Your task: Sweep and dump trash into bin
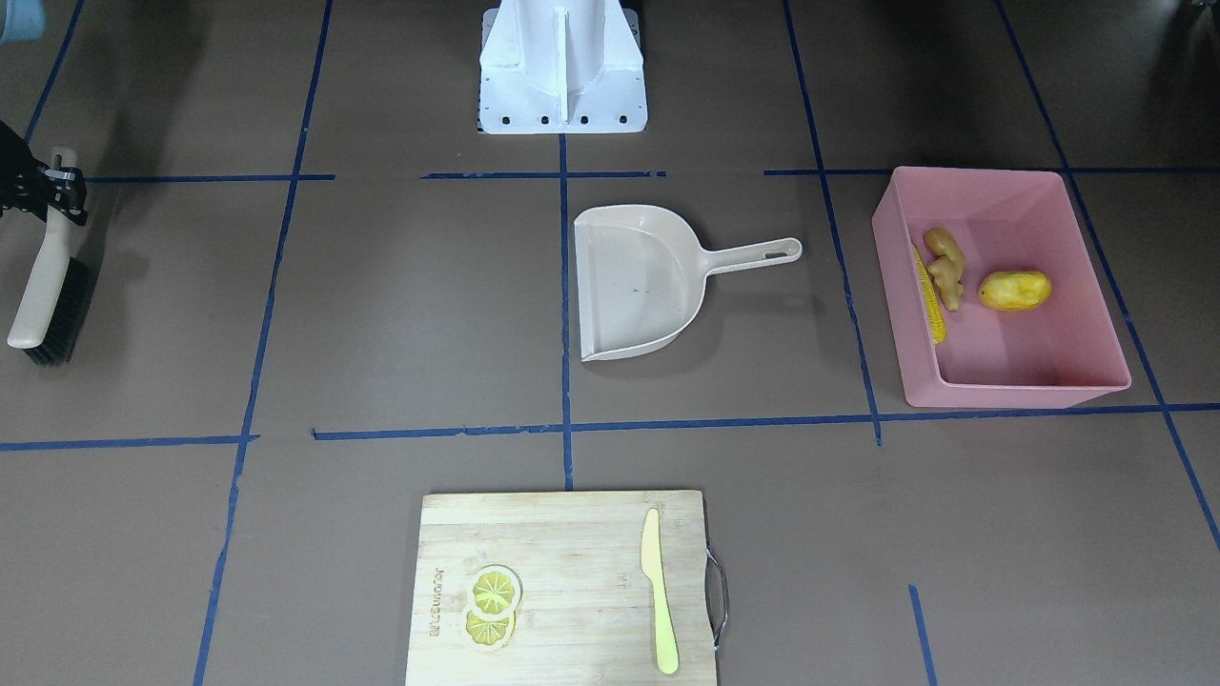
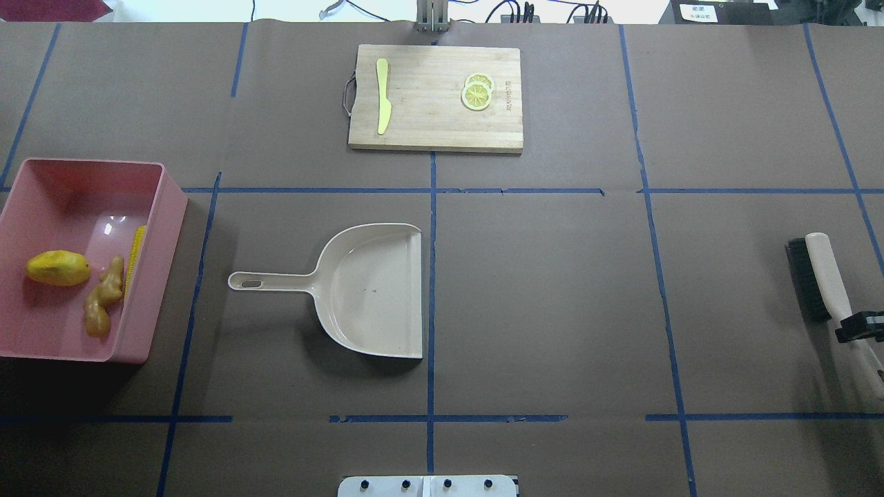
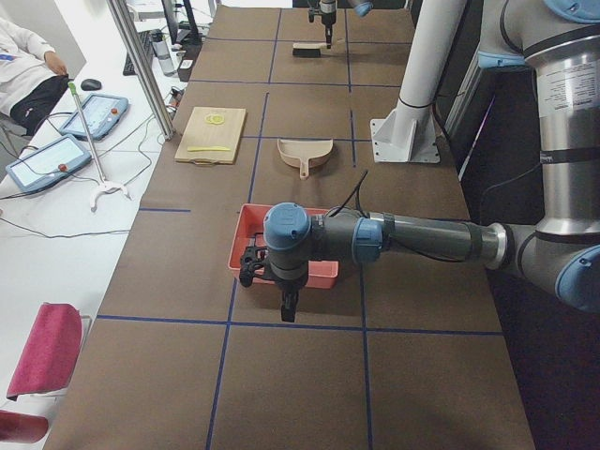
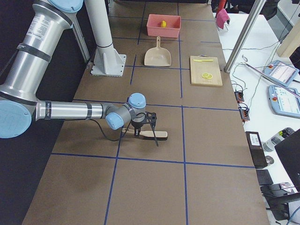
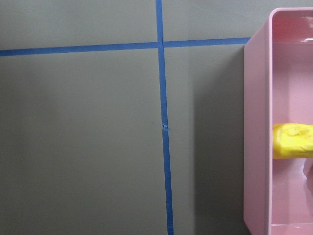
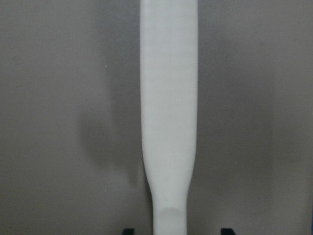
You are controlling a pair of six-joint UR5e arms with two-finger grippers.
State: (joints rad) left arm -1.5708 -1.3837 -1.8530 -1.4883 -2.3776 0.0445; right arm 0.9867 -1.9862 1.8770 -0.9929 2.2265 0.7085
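The pink bin (image 1: 1010, 386) stands at the table's left end and holds the corn cob (image 1: 931, 295), the ginger root (image 1: 945, 265) and the potato-like lump (image 1: 1014, 290). From overhead the bin (image 2: 173, 207) shows all three, the potato (image 2: 58, 268) farthest left. The beige dustpan (image 2: 373, 290) lies empty in the middle. My right gripper (image 2: 860, 326) is open, with its jaws on either side of the handle of the brush (image 2: 825, 276), which lies on the table. My left gripper (image 3: 258, 267) hovers by the bin's outer side. I cannot tell if it is open or shut.
A wooden cutting board (image 2: 435, 131) with lemon slices (image 2: 477, 92) and a pale yellow knife (image 2: 382, 95) lies at the far side. The robot's white base (image 1: 562, 76) stands at the near middle edge. Blue tape lines cross the brown table.
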